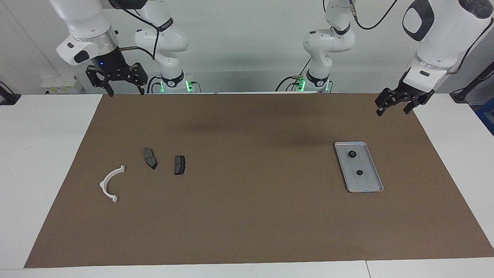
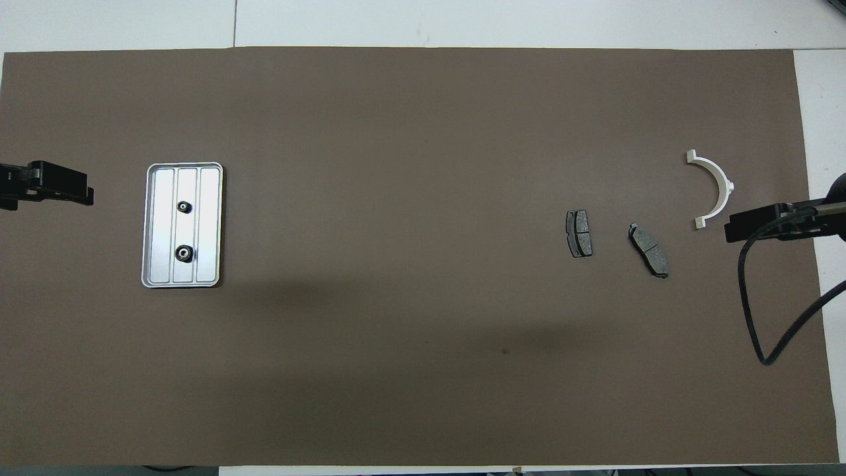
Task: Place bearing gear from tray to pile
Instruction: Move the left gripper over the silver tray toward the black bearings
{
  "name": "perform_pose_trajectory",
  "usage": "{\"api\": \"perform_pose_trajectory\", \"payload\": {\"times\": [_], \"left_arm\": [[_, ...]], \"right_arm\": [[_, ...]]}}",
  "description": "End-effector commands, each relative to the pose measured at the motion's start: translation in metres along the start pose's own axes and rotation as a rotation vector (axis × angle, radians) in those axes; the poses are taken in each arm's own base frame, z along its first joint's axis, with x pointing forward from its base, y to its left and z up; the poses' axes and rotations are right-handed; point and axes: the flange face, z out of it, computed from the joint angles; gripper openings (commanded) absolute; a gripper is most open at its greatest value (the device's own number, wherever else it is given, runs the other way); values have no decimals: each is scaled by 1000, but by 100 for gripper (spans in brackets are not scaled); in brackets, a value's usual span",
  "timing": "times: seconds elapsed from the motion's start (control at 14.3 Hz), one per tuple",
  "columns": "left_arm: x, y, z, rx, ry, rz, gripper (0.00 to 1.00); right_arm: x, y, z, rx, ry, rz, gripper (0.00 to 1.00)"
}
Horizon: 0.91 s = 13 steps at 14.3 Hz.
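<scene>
The silver-grey tray (image 1: 368,182) (image 2: 162,225) lies on the brown mat toward the left arm's end. Two small dark bearing gears rest in it, one (image 1: 352,154) (image 2: 184,252) nearer to the robots than the other (image 1: 359,172) (image 2: 184,207). The pile lies toward the right arm's end: a white curved bracket (image 1: 105,181) (image 2: 724,182) and two dark pads (image 1: 150,158) (image 1: 179,165) (image 2: 649,249) (image 2: 579,233). My left gripper (image 1: 393,112) (image 2: 79,192) hangs open and empty over the mat's edge on its own side. Over the middle of the opposite edge, my right gripper (image 1: 127,92) (image 2: 733,231) is open and empty too.
The brown mat (image 1: 247,216) covers most of the white table (image 1: 38,154). A black cable (image 2: 750,297) loops down from the right arm over the mat's edge. Between tray and pile lies bare mat.
</scene>
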Motion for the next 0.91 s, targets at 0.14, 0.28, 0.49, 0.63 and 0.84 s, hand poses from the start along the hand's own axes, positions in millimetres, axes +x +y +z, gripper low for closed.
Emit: {"api": "perform_pose_trajectory", "payload": {"times": [0.14,0.28,0.49,0.63,0.84], "left_arm": [[-1,0,-5,13,13,4,100],[-3,0,-4,13,13,5,100],[1,-1,-3,13,13,-4,100],[-3,1,0,11,-3,-12,100],[-4,-14,14,13,56,-25,100]], "right_arm": [[0,4,-1,6,11,-12,100],[0,3,-1,7,11,-10,100],[0,4,-1,6,11,-10,100],[0,4,-1,6,11,-10,100],[0,4,-1,6,11,-10,100]]}}
